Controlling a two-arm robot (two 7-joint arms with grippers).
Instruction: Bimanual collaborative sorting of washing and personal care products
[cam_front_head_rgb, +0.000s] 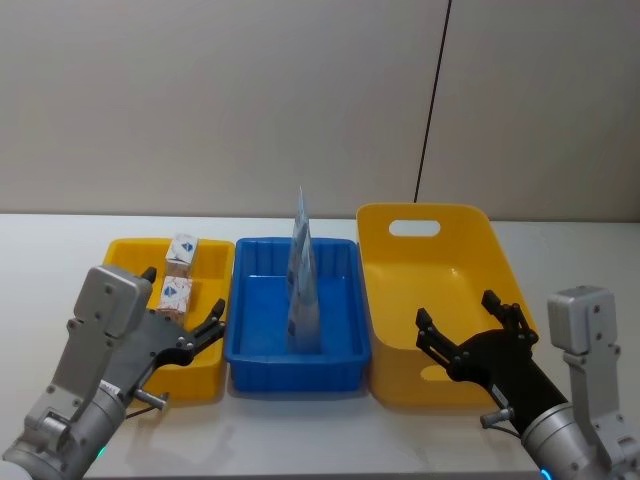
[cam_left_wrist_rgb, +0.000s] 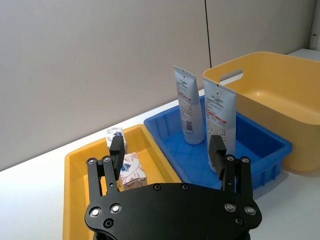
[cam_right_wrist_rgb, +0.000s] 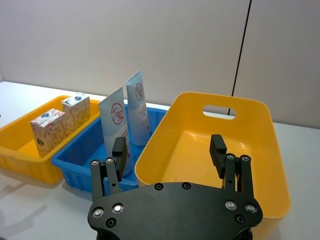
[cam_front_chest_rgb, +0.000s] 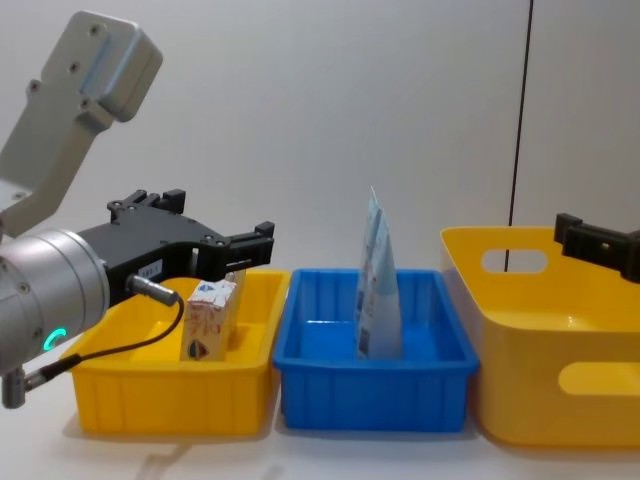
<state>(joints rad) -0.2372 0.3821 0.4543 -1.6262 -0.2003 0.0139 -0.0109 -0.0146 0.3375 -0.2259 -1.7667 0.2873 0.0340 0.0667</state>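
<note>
Two small cartons (cam_front_head_rgb: 183, 250) (cam_front_head_rgb: 176, 293) stand in the left yellow bin (cam_front_head_rgb: 128, 252); they also show as cartons (cam_right_wrist_rgb: 47, 131) (cam_right_wrist_rgb: 76, 112) in the right wrist view. Two pale blue tubes (cam_front_head_rgb: 303, 270) stand upright in the blue bin (cam_front_head_rgb: 262, 368), seen as tubes (cam_left_wrist_rgb: 189, 107) (cam_left_wrist_rgb: 220, 117) from the left wrist. My left gripper (cam_front_head_rgb: 190, 318) (cam_left_wrist_rgb: 167, 155) (cam_front_chest_rgb: 215, 235) hovers open over the near part of the left yellow bin, holding nothing. My right gripper (cam_front_head_rgb: 456, 310) (cam_right_wrist_rgb: 168, 152) (cam_front_chest_rgb: 590, 240) hangs open and empty above the near end of the large yellow bin (cam_front_head_rgb: 440, 262).
The three bins sit side by side on a white table (cam_front_head_rgb: 300, 435), against a grey wall. The large yellow bin (cam_right_wrist_rgb: 250, 150) has a handle slot in its far wall and nothing inside. A dark cable (cam_front_head_rgb: 432, 110) runs down the wall behind it.
</note>
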